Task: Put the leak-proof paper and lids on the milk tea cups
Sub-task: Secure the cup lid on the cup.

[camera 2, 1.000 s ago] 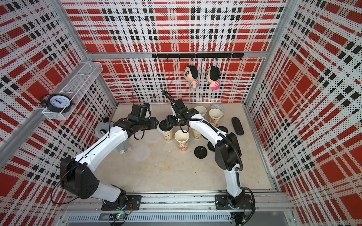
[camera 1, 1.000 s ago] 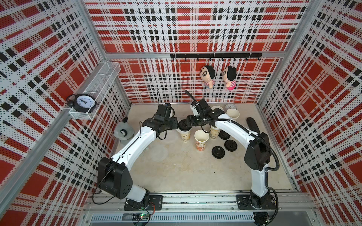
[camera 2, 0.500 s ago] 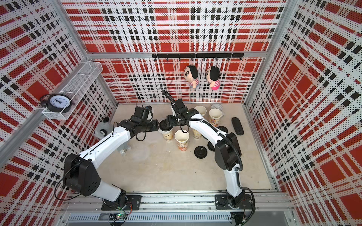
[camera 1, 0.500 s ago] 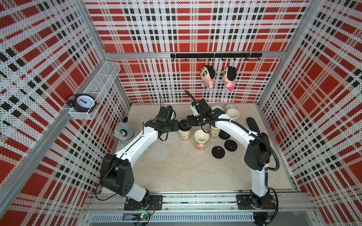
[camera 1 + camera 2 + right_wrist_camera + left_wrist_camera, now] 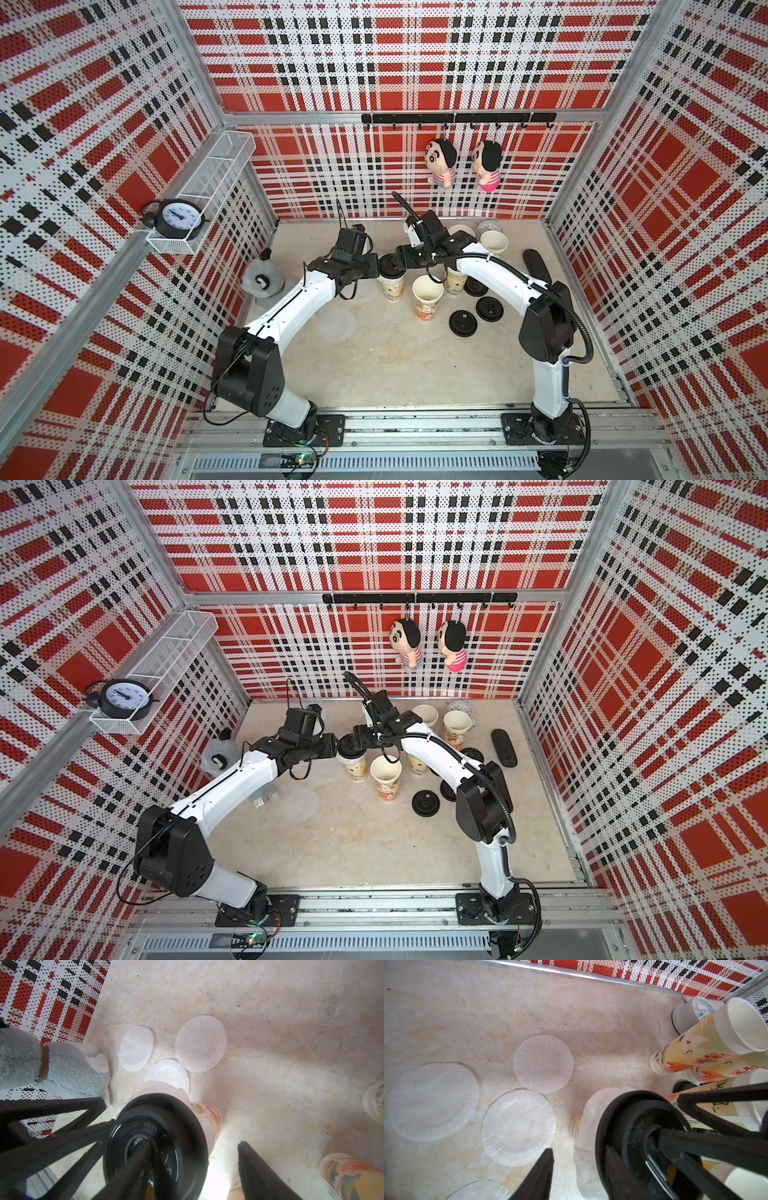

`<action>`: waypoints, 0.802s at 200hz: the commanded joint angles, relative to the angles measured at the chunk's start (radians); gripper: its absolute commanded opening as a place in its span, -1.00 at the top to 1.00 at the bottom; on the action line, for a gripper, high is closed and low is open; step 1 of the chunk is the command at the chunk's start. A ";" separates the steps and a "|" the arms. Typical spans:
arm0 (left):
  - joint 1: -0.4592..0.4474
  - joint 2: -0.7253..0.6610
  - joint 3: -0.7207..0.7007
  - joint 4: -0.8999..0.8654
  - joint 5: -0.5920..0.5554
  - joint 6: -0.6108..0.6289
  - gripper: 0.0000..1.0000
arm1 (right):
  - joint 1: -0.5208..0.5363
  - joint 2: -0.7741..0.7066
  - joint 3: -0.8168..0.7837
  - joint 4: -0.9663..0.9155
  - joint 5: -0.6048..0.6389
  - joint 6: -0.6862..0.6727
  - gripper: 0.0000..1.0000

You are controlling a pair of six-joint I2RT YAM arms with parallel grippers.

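Note:
A milk tea cup (image 5: 392, 289) (image 5: 356, 767) stands capped by a black lid (image 5: 392, 265) (image 5: 641, 1126) (image 5: 155, 1147). A sheet of leak-proof paper (image 5: 588, 1124) (image 5: 160, 1087) is crumpled under the lid's rim. My left gripper (image 5: 376, 266) (image 5: 578, 1149) is open: one finger lies on the lid, the other hangs beside the cup. My right gripper (image 5: 400, 262) (image 5: 193, 1142) is open the same way from the opposite side. Several loose sheets of paper (image 5: 543, 1063) (image 5: 200, 1046) lie flat on the floor. Other cups (image 5: 427, 293) (image 5: 493, 243) (image 5: 424, 715) stand uncovered.
Three black lids (image 5: 462, 323) lie on the floor right of the cups, and a long black object (image 5: 536, 266) lies further right. A small white alarm clock (image 5: 489, 227) stands at the back wall. A grey plush toy (image 5: 262, 282) (image 5: 41, 1068) sits at the left wall.
My left arm has edged slightly right toward the lidded cup. The right arm and the cups have stayed put.

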 commanded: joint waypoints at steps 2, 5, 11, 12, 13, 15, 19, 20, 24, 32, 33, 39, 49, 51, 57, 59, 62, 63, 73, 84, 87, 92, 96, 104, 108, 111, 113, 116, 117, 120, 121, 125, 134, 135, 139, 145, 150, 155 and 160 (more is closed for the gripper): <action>-0.011 -0.006 -0.072 -0.041 -0.015 -0.011 0.10 | 0.017 0.027 -0.056 -0.125 0.018 -0.015 -0.37; -0.013 -0.008 -0.079 -0.039 -0.017 -0.012 0.10 | 0.017 0.027 -0.057 -0.124 0.018 -0.014 -0.37; -0.017 -0.014 -0.094 -0.038 -0.020 -0.016 0.10 | 0.017 0.027 -0.060 -0.123 0.019 -0.014 -0.36; -0.019 -0.015 -0.097 -0.037 -0.022 -0.017 0.10 | 0.017 0.027 -0.060 -0.123 0.018 -0.014 -0.36; -0.019 -0.015 -0.099 -0.037 -0.022 -0.017 0.10 | 0.017 0.027 -0.060 -0.123 0.019 -0.013 -0.37; -0.021 -0.017 -0.104 -0.037 -0.024 -0.020 0.10 | 0.017 0.027 -0.062 -0.123 0.018 -0.013 -0.37; -0.024 -0.020 -0.113 -0.036 -0.027 -0.020 0.10 | 0.017 0.026 -0.065 -0.123 0.018 -0.013 -0.37; -0.025 -0.021 -0.116 -0.036 -0.027 -0.020 0.10 | 0.017 0.026 -0.064 -0.123 0.018 -0.013 -0.37; -0.028 -0.025 -0.127 -0.034 -0.030 -0.020 0.11 | 0.017 0.025 -0.066 -0.122 0.018 -0.012 -0.37; -0.036 -0.030 -0.146 -0.031 -0.036 -0.020 0.11 | 0.017 0.025 -0.069 -0.120 0.018 -0.011 -0.37; -0.038 -0.031 -0.149 -0.030 -0.036 -0.021 0.11 | 0.017 0.025 -0.070 -0.120 0.018 -0.012 -0.36; -0.043 -0.035 -0.164 -0.026 -0.039 -0.044 0.11 | 0.017 0.024 -0.073 -0.120 0.017 -0.010 -0.36; -0.052 -0.043 -0.192 -0.019 -0.043 -0.058 0.11 | 0.017 0.023 -0.077 -0.119 0.015 -0.009 -0.36; -0.054 -0.044 -0.198 -0.017 -0.044 -0.062 0.11 | 0.017 0.022 -0.078 -0.119 0.015 -0.008 -0.36; -0.060 -0.051 -0.213 -0.011 -0.044 -0.068 0.11 | 0.017 0.022 -0.081 -0.117 0.014 -0.008 -0.36; -0.062 -0.052 -0.219 -0.008 -0.044 -0.070 0.11 | 0.017 0.022 -0.083 -0.117 0.014 -0.008 -0.36; -0.065 -0.054 -0.228 -0.005 -0.044 -0.073 0.11 | 0.017 0.022 -0.083 -0.116 0.012 -0.007 -0.36; -0.066 -0.056 -0.230 -0.003 -0.043 -0.075 0.11 | 0.017 0.022 -0.084 -0.116 0.012 -0.007 -0.36; -0.073 -0.060 -0.256 0.013 -0.042 -0.085 0.11 | 0.017 0.021 -0.089 -0.114 0.013 -0.007 -0.36; -0.080 -0.059 -0.278 0.030 -0.038 -0.092 0.11 | 0.017 0.021 -0.093 -0.114 0.013 -0.006 -0.36; -0.082 -0.059 -0.283 0.035 -0.038 -0.096 0.11 | 0.017 0.022 -0.095 -0.113 0.013 -0.005 -0.36; -0.084 -0.056 -0.293 0.044 -0.038 -0.097 0.11 | 0.017 0.021 -0.096 -0.113 0.013 -0.005 -0.36; -0.085 -0.055 -0.299 0.053 -0.037 -0.100 0.11 | 0.017 0.021 -0.097 -0.112 0.012 -0.004 -0.36; -0.087 -0.050 -0.310 0.071 -0.034 -0.104 0.11 | 0.017 0.021 -0.099 -0.111 0.014 -0.002 -0.36; -0.088 -0.047 -0.317 0.080 -0.031 -0.107 0.11 | 0.017 0.022 -0.098 -0.111 0.015 0.000 -0.36; -0.088 -0.046 -0.320 0.086 -0.031 -0.108 0.11 | 0.017 0.022 -0.099 -0.111 0.016 0.000 -0.36; -0.089 -0.044 -0.323 0.091 -0.029 -0.108 0.12 | 0.018 0.023 -0.099 -0.112 0.015 0.001 -0.36; -0.089 -0.041 -0.326 0.097 -0.029 -0.110 0.12 | 0.017 0.022 -0.100 -0.113 0.017 0.002 -0.36; -0.089 -0.040 -0.326 0.098 -0.028 -0.110 0.12 | 0.017 0.022 -0.099 -0.113 0.016 0.002 -0.36; -0.089 -0.038 -0.329 0.106 -0.027 -0.111 0.12 | 0.017 0.024 -0.100 -0.113 0.018 0.003 -0.36; -0.089 -0.037 -0.331 0.107 -0.027 -0.111 0.12 | 0.017 0.024 -0.100 -0.113 0.019 0.003 -0.36; -0.089 -0.032 -0.335 0.115 -0.026 -0.113 0.12 | 0.017 0.024 -0.099 -0.113 0.019 0.003 -0.36; -0.089 -0.022 -0.344 0.129 -0.023 -0.114 0.12 | 0.017 0.026 -0.099 -0.113 0.020 0.004 -0.36; -0.089 -0.020 -0.345 0.130 -0.023 -0.115 0.12 | 0.017 0.025 -0.098 -0.114 0.020 0.005 -0.36; -0.090 -0.015 -0.348 0.136 -0.022 -0.115 0.12 | 0.017 0.027 -0.099 -0.114 0.020 0.005 -0.35; -0.090 -0.008 -0.353 0.143 -0.022 -0.116 0.12 | 0.017 0.028 -0.098 -0.114 0.020 0.006 -0.35; -0.089 -0.002 -0.357 0.147 -0.023 -0.117 0.13 | 0.018 0.029 -0.098 -0.115 0.022 0.007 -0.35; -0.089 0.002 -0.362 0.151 -0.024 -0.116 0.13 | 0.017 0.031 -0.098 -0.116 0.021 0.006 -0.35; -0.090 0.008 -0.367 0.155 -0.025 -0.116 0.13 | 0.017 0.031 -0.098 -0.117 0.022 0.006 -0.35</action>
